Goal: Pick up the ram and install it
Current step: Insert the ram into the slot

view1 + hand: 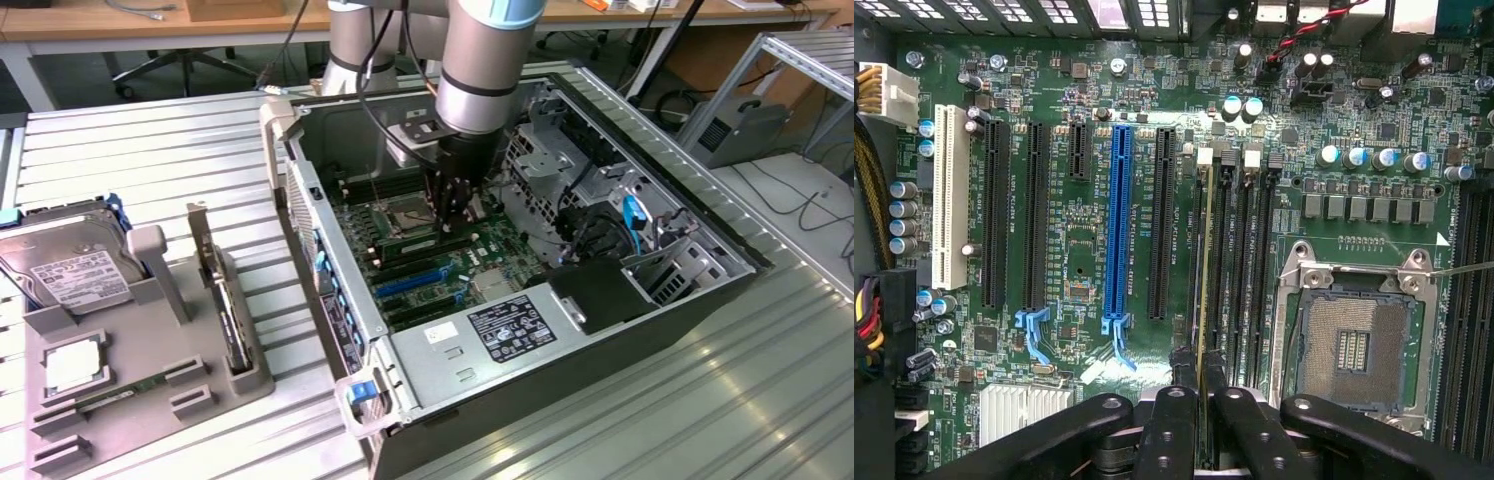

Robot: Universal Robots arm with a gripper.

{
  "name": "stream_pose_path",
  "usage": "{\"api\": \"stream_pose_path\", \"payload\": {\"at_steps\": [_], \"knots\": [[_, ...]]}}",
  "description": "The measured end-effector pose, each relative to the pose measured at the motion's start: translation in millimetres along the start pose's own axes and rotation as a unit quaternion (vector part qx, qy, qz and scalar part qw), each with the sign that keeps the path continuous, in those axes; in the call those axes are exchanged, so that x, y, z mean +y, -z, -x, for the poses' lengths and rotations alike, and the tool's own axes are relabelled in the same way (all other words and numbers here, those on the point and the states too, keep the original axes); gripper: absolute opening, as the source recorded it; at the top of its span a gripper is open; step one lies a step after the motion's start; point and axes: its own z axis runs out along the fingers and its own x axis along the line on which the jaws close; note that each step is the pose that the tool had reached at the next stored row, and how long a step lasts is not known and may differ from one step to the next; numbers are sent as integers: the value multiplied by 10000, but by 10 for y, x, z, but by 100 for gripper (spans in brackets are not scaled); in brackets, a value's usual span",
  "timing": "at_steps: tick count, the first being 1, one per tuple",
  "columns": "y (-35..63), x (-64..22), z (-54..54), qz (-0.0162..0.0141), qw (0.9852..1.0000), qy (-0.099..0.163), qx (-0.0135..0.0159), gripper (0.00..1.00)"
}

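Currently the tool (1204, 378) grips the ram (1205, 260), held edge-on at the memory slots (1240, 250).

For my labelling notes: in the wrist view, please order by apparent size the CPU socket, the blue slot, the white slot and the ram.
1. CPU socket: largest.
2. blue slot and white slot: look alike, so not ranked.
3. ram: seen edge-on, a thin line, smallest.
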Motion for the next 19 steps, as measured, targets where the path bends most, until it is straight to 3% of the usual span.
{"api": "stream_pose_path", "payload": {"at_steps": [19], "knots": [[-42,12,5,1,10000,0,2,14]]}}
